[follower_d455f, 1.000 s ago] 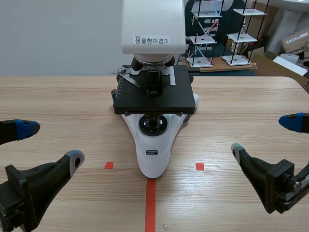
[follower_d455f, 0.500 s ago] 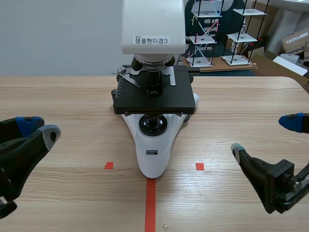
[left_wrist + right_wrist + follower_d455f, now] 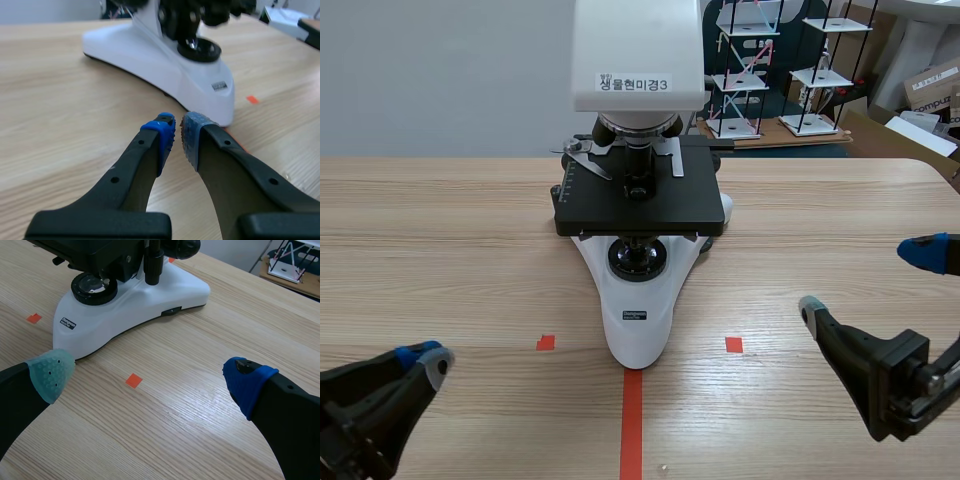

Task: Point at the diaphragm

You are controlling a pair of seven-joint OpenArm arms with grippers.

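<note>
In the scene view's lower left corner the left gripper (image 3: 425, 357) sits low over the wooden table (image 3: 460, 240), its blue and grey pads drawn together with nothing between them, a pointing shape. It is well apart from the microscope (image 3: 638, 200) at the frame's centre. Pointing has not yet begun: I judge this the approach step.

The diaphragm (image 3: 638, 239) appears to be the dark part tucked just under the black stage (image 3: 640, 210) and above the round lamp lens (image 3: 638, 261) in the white base. The next move, as I read it, calls for the closed tip to travel up and rightward to that narrow gap under the stage, aiming from the side so it neither knocks the stage nor lands on the lens instead.

At the lower right the right gripper (image 3: 865, 280) hangs with its fingers spread wide, empty, beside the base.

The left wrist view shows what the scene view barely does: a thin slit between the left gripper's (image 3: 177, 132) pads, and the base's nose right ahead of them, with the dark parts over the lens seen from low down. The right wrist view shows the right gripper (image 3: 147, 377) wide apart over bare wood, and the lens from above, though the stage hides the diaphragm there.
</note>
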